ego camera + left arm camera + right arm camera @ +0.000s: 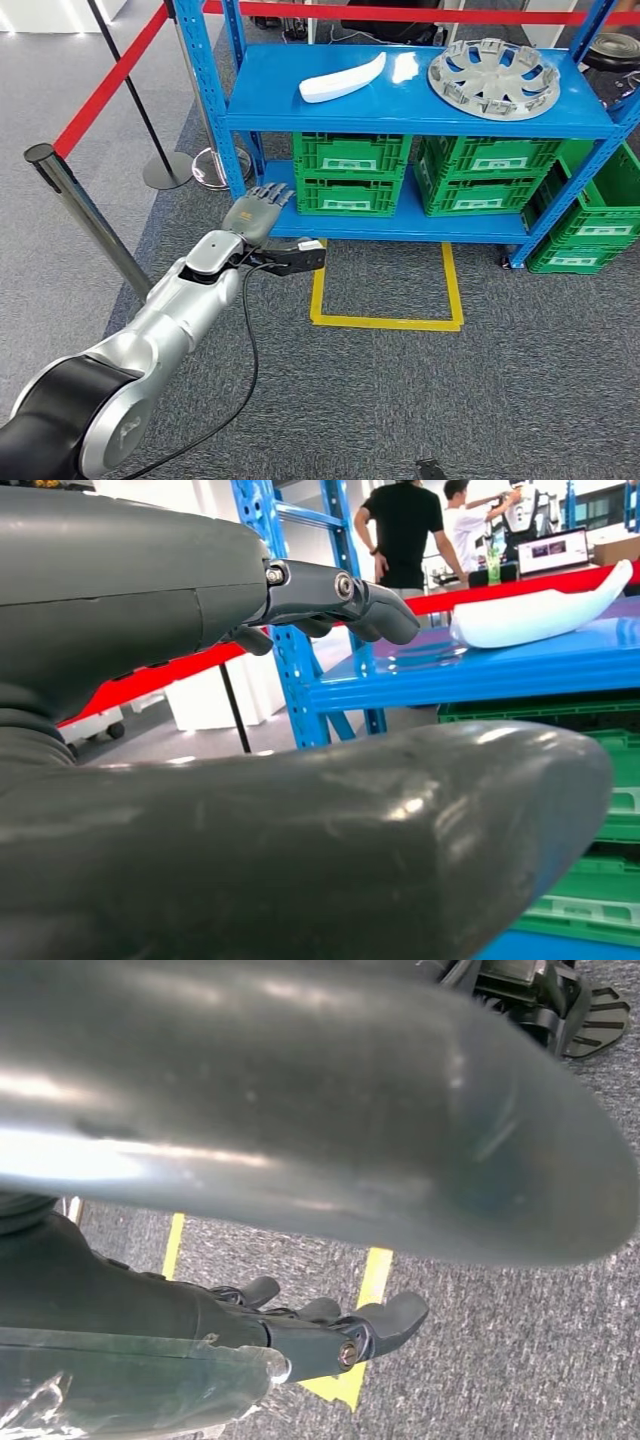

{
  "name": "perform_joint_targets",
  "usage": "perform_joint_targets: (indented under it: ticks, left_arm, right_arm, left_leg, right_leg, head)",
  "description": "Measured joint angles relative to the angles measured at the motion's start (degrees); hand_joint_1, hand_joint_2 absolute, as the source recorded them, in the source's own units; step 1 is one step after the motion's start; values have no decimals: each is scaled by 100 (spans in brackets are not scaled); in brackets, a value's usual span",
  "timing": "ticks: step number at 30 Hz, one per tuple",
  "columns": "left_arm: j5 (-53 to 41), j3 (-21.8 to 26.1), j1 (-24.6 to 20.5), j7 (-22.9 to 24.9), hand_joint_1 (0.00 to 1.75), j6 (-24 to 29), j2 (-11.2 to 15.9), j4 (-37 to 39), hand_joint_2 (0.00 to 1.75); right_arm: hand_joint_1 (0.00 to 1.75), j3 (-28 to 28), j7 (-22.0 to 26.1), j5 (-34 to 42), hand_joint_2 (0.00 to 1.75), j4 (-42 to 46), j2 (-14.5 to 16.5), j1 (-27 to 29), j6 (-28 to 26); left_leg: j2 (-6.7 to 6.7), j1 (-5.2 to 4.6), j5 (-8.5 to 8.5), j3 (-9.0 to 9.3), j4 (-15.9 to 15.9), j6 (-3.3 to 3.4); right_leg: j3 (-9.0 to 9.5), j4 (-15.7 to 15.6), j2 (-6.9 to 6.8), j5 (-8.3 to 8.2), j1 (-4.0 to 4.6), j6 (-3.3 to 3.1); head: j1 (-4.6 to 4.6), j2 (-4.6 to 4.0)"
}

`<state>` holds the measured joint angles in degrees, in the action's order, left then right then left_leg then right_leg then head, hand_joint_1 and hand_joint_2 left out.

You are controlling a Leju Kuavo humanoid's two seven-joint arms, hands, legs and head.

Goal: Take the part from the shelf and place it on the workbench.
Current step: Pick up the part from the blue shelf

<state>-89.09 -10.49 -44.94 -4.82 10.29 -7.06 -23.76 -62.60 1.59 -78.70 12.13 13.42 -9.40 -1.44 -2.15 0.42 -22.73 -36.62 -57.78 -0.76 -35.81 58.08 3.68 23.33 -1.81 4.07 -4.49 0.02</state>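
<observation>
You are looking at a blue shelf (pixel 423 108) standing at the far side of the grey carpet. On its top board the white curved part (pixel 343 79) is lying at the left, and a silver wheel cover (pixel 494 77) is lying flat well apart to the right. Green crates (pixel 351 172) are sitting side by side on the lower board, with more green crates (pixel 596 225) standing on the floor at the far right; the board above is covering their openings, so you cannot tell what they are holding. The wheel cover's far rim is running close to the frame's edge.

Your left hand (pixel 258 211) is reaching out flat short of the near left corner of the shelf, fingers spread and holding nothing, about level with the part. In the left wrist view the part (pixel 540 612) is showing on the board beyond the fingertips (pixel 385 613). Your right hand (pixel 317 1325) is hanging over the carpet beside the yellow floor tape (pixel 362 1330), fingers loosely apart and gripping nothing.
</observation>
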Motion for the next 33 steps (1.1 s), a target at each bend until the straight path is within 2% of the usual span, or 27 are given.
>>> perform_joint_targets:
  ticks: [3, 6, 8, 9, 10, 12, 13, 14, 15, 17, 19, 22, 24, 25, 27, 28, 29, 30, 31, 33]
  left_arm:
    - [-29, 0, 1, 21, 0, 0, 0, 0, 0]
    - [-51, -2, -6, 34, 0, -3, 0, -2, 0]
    - [-70, -2, -18, 46, 0, -10, -5, -12, 0]
    - [-76, -2, -33, 52, 0, -16, -8, -16, 0]
    - [-79, -2, -45, 57, 0, -24, -10, -20, 0]
    - [-81, -2, -55, 63, 0, -38, -11, -20, 0]
    - [-82, -2, -47, 67, 0, -41, -13, -20, 0]
    - [-83, -2, -39, 71, 0, -41, -14, -20, 0]
    - [-83, -2, -35, 77, 0, -42, -15, -20, 0]
    - [-83, -2, -43, 92, 0, -42, -14, -20, 0]
    - [-84, -2, -61, 104, 0, -43, -10, -20, 0]
    - [-87, -2, -72, 110, 0, -44, -9, -20, 0]
    - [-87, -2, -85, 114, 0, -43, -8, -20, 0]
    - [-87, -3, -94, 115, 0, -42, -8, -20, 0]
    - [-87, -4, -97, 114, 0, -43, -8, -18, 0]
    - [-87, -4, -87, 114, 0, -43, -8, -16, 0]
    - [-87, -4, -76, 114, 0, -44, -8, -15, 0]
    - [-87, -4, -69, 114, 0, -44, -7, -14, 0]
    - [-87, -4, -68, 115, 0, -44, -7, -14, 0]
    - [-87, -4, -85, 115, 0, -43, -3, -15, 0]
  right_arm:
    - [0, 0, 1, 1, 0, 0, -4, 0, 6]
    - [0, -1, 4, 0, 0, 0, -5, -2, 7]
    - [0, -3, 7, -1, 0, 0, -6, -5, 7]
    - [0, -3, 7, -1, 0, 0, -7, -9, 8]
    - [0, -3, 7, -1, 0, 0, -8, -12, 8]
    - [0, -3, 7, -1, 0, 0, -9, -16, 9]
    - [0, -3, 7, -1, 0, 0, -9, -13, 9]
    - [0, -4, 8, -1, 0, 0, -9, -9, 9]
    - [0, -5, 9, -1, 0, 0, -10, -9, 9]
    - [0, -6, 11, -1, 0, -1, -17, -20, 9]
    - [0, -7, 12, -1, 0, -3, -20, -36, 10]
    - [0, -9, 11, -1, 0, -4, -18, -43, 10]
    - [0, -11, 12, -1, 0, -4, -19, -44, 9]
    - [0, -12, 13, -1, 0, -4, -20, -47, 9]
    - [0, -13, 14, -1, 0, -4, -20, -52, 9]
    - [0, -14, 14, -1, 0, -4, -20, -51, 9]
    - [0, -14, 14, -1, 0, -4, -20, -47, 9]
    - [0, -15, 14, -1, 0, -4, -20, -44, 9]
    - [0, -16, 14, -1, 0, -4, -20, -42, 9]
    - [0, -17, 14, -1, 0, -4, -20, -43, 9]
  left_leg:
    - [0, -5, -4, -3, -9, 5]
    - [3, -37, -14, 0, -6, 88]
    - [26, -23, 28, 71, 113, 145]
    - [43, -15, 48, 112, 173, 167]
    - [63, -10, 62, 145, 213, 185]
    - [96, -30, 52, 161, 221, 201]
    - [106, -38, 43, 164, 220, 197]
    - [112, -41, 33, 168, 216, 187]
    - [113, -39, 19, 174, 207, 167]
    - [114, -30, -37, 182, 150, 99]
    - [114, -46, -103, 162, 59, 22]
    - [116, -50, -139, 157, 31, -31]
    - [128, -32, -237, 111, -101, -70]
    - [133, -28, -350, 5, -321, -92]
    - [138, -27, -631, -404, -1057, -116]
    - [139, -26, -726, -623, -1403, -119]
    - [139, -26, -728, -775, -1602, -113]
    - [139, -26, -626, -820, -1596, -101]
    - [139, -26, -426, -747, -1374, -83]
    - [139, -35, -7, -400, -624, -47]
  right_leg:
    - [4, -10, 1, -4, -5, 5]
    - [25, -71, 17, -28, -39, 69]
    - [4, -38, -54, 2, -36, 93]
    - [-64, 105, -123, 89, -23, 89]
    - [-201, 385, -200, 234, -10, 77]
    - [-598, 1175, -272, 580, 8, 61]
    - [-757, 1468, -281, 662, 10, 58]
    - [-819, 1561, -288, 639, 10, 57]
    - [-762, 1421, -299, 513, 7, 59]
    - [-403, 700, -346, 168, -5, 71]
    - [-136, 205, -352, 25, -13, 31]
    - [-106, 186, -303, 57, 11, -104]
    - [-70, 185, -290, 77, 15, -177]
    - [-45, 181, -288, 91, 10, -208]
    - [-5, 180, -288, 128, 12, -248]
    - [12, 180, -286, 147, 13, -256]
    - [32, 180, -280, 167, 13, -258]
    - [57, 180, -271, 187, 13, -255]
    - [90, 179, -258, 210, 12, -245]
    - [156, 178, -233, 267, 16, -201]
  head:
    - [1, 0]
    - [-4, 0]
    - [0, 0]
    - [10, 0]
    - [24, 0]
    - [45, 0]
    - [52, 0]
    - [56, 0]
    - [60, 0]
    - [68, 0]
    - [79, 0]
    - [62, 0]
    - [51, 0]
    - [42, 0]
    - [30, 0]
    - [29, 0]
    - [28, 0]
    - [28, 0]
    - [28, 0]
    - [29, 0]
